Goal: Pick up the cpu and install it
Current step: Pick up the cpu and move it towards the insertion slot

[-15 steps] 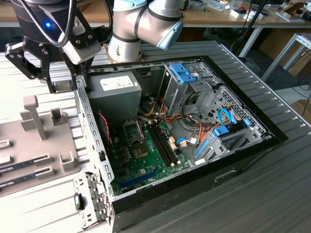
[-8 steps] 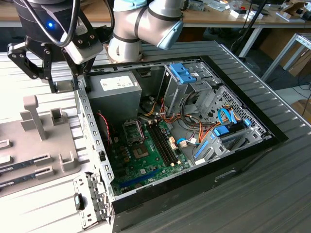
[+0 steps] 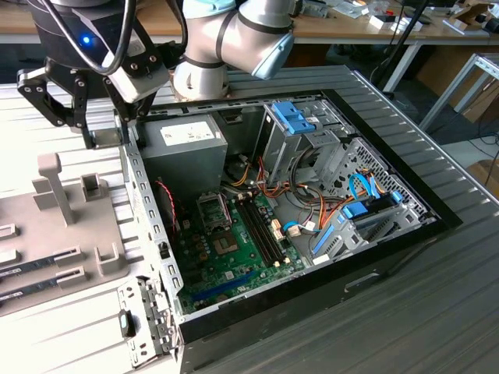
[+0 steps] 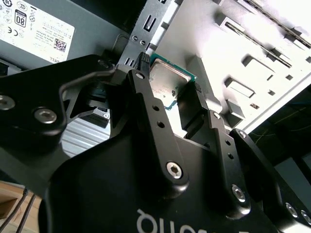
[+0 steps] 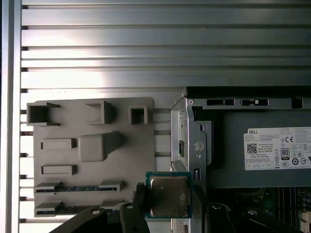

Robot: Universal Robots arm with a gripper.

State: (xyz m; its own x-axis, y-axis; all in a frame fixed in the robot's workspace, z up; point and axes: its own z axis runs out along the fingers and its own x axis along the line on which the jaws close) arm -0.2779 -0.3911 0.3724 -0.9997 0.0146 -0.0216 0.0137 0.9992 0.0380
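Observation:
My gripper (image 5: 169,198) is shut on the cpu (image 5: 168,194), a small square chip with a silver top and a thin green rim, held by two opposite edges between the black fingers (image 5: 139,196). The second wrist view shows the same hold: the cpu (image 4: 167,83) sits between the fingertips (image 4: 144,65) of the gripper (image 4: 170,80). In the exterior view the gripper (image 3: 66,117) hangs above the open computer case's far corner at that view's left, beside the power supply (image 3: 183,152). The motherboard's socket (image 3: 212,209) lies lower, inside the case.
A grey parts tray (image 5: 92,145) with memory sticks (image 5: 77,187) in its slots lies on the ribbed table beside the case. Case wall (image 3: 144,210), drive cage (image 3: 300,128), loose cables (image 3: 312,210) and a dark bare chip (image 3: 227,246) surround the socket.

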